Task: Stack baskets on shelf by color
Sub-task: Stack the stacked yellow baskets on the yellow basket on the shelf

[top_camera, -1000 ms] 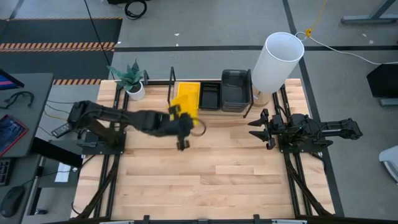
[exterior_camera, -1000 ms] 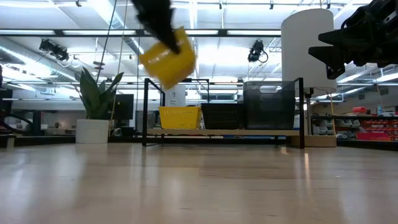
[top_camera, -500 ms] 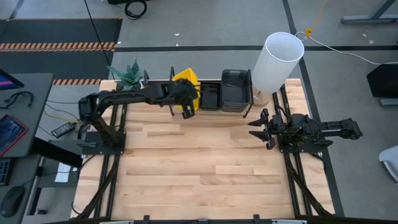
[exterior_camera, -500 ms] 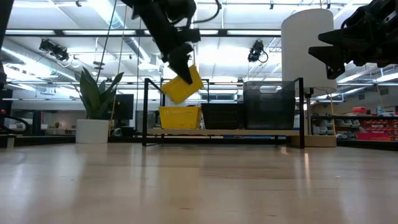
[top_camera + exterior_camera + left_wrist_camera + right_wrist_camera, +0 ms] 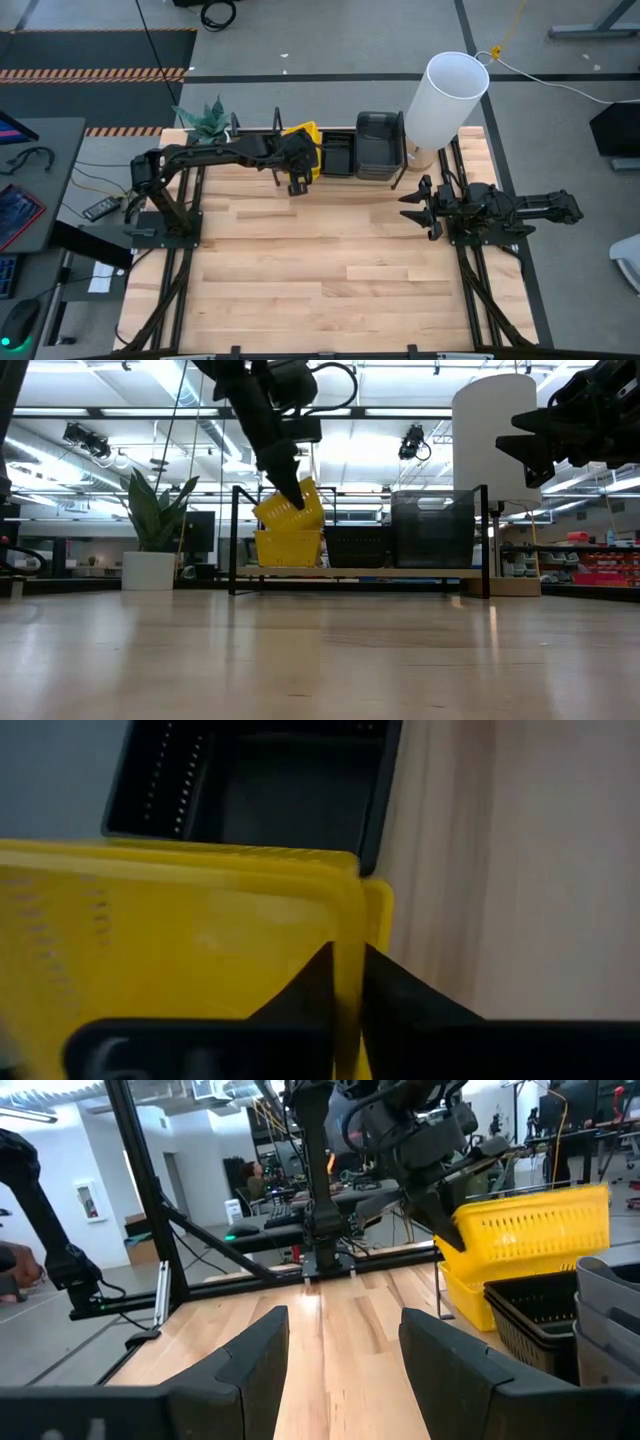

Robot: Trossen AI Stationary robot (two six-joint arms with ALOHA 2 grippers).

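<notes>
Over on the left there's a potted plant [image 5: 208, 122] at the back corner of the tabletop [image 5: 330, 270]. The left arm reaches across to the shelf [image 5: 236, 538], and its left end effector [image 5: 297, 175] is clamped onto the rim of a yellow basket [image 5: 291, 501]; the wrist cam shows both fingers [image 5: 400, 995] pinching the yellow wall. That basket hangs tilted, right on top of the yellow stack [image 5: 288, 547] in the shelf's leftmost slot, and I can't tell if it's actually touching yet. Next slot over has the black perforated baskets [image 5: 337, 154], then the dark grey baskets [image 5: 379, 144] at the right end. A tall white cylinder [image 5: 446, 97] stands just past the shelf. Far right, the right end effector [image 5: 418, 208] hovers above the tabletop with its fingers partly open, holding nothing.
</notes>
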